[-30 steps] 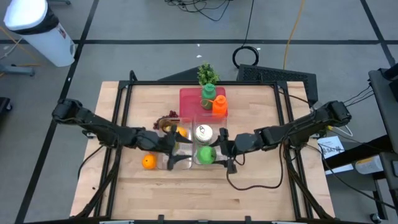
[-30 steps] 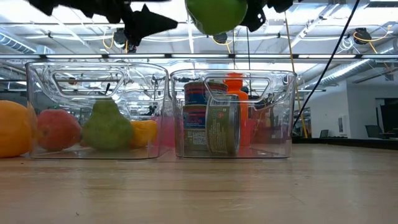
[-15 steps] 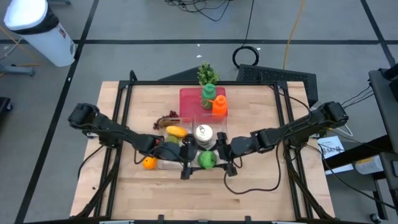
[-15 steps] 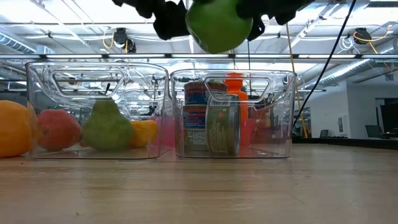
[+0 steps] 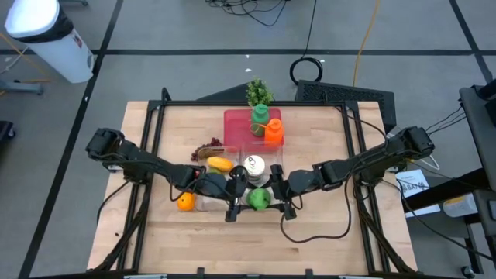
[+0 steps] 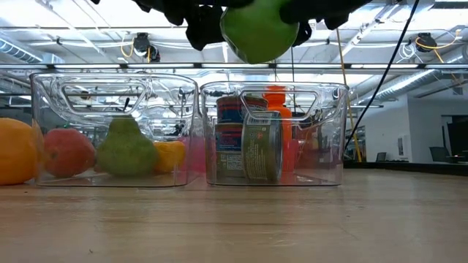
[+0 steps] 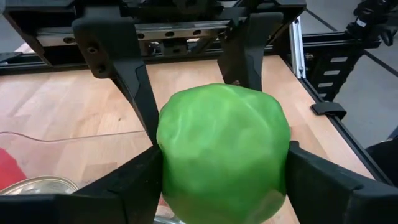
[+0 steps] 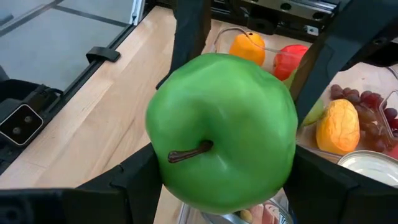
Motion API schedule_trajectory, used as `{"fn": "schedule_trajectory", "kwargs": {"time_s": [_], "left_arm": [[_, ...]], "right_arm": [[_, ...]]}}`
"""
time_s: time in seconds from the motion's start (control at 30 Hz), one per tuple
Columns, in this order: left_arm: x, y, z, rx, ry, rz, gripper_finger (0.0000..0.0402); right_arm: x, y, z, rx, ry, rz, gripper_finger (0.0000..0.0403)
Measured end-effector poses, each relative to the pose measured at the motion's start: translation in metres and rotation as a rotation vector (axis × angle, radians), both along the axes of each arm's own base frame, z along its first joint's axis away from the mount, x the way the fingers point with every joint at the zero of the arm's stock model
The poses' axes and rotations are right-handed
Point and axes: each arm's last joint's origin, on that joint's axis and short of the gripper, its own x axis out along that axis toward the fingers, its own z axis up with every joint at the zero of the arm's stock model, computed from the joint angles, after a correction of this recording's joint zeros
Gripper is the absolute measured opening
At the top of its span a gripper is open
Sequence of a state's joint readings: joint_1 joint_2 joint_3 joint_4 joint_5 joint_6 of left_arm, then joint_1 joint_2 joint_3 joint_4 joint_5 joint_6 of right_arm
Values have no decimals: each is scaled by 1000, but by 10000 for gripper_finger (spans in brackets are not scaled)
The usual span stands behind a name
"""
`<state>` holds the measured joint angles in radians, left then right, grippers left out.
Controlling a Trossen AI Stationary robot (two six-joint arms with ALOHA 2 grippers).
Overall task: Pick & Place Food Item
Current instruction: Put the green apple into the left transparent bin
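Note:
The green apple [image 5: 258, 199] hangs in the air between both grippers, above the near side of the right clear bin [image 6: 322, 131]. It shows at the top of the low view [image 6: 257, 31]. My left gripper [image 5: 246, 198] reaches in from the table's left and is shut on the apple [image 7: 224, 149]. My right gripper [image 5: 270, 199] reaches in from the table's right and is also shut on it. The apple's stem [image 8: 186, 152] faces the right wrist camera. My left gripper pinches the apple between its two fingers [image 7: 134, 180], which sit on the apple's opposite sides [image 7: 171, 162]. It comes in level from the table's left. The apple is lifted clear. My right gripper pinches the same apple at its opposite sides [image 8: 163, 155], one finger [image 8: 134, 183] on each. It comes in level from the table's right, on the stem end. The apple is clear of the bins and the table.
The left clear bin [image 6: 44, 124] holds a red apple [image 6: 67, 152], a pear [image 6: 126, 150] and a yellow fruit [image 5: 219, 163]. An orange [image 5: 184, 202] lies beside it. The right bin holds a can [image 5: 253, 165]. Farther back are a red tray [image 5: 232, 124] with bottles, and grapes [image 5: 209, 143].
My left gripper moved from the left bin toward the table's right and near edge, up to the apple held by my right gripper, and its fingers now stand around it. The apple shifted slightly toward the near edge and stayed aloft.

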<state>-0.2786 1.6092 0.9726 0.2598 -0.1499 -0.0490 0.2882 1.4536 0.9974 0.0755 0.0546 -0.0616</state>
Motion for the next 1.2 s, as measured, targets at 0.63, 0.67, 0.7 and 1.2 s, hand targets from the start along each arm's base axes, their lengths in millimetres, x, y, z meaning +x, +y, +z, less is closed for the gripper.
{"fn": "schedule_trajectory", "kwargs": {"time_s": [0.63,0.67,0.7,1.2], "left_arm": [[-86,39,6,-77,-452,97,283],[-90,43,2,-100,-477,88,283],[-92,46,-2,-112,-494,81,283],[-62,43,-9,-69,-373,89,282]], "right_arm": [[-51,-23,32,-21,-137,-413,374],[-50,-24,33,-10,-186,-414,374],[-48,-25,35,-2,-242,-414,374],[-10,-20,13,9,-544,-171,372]]}}
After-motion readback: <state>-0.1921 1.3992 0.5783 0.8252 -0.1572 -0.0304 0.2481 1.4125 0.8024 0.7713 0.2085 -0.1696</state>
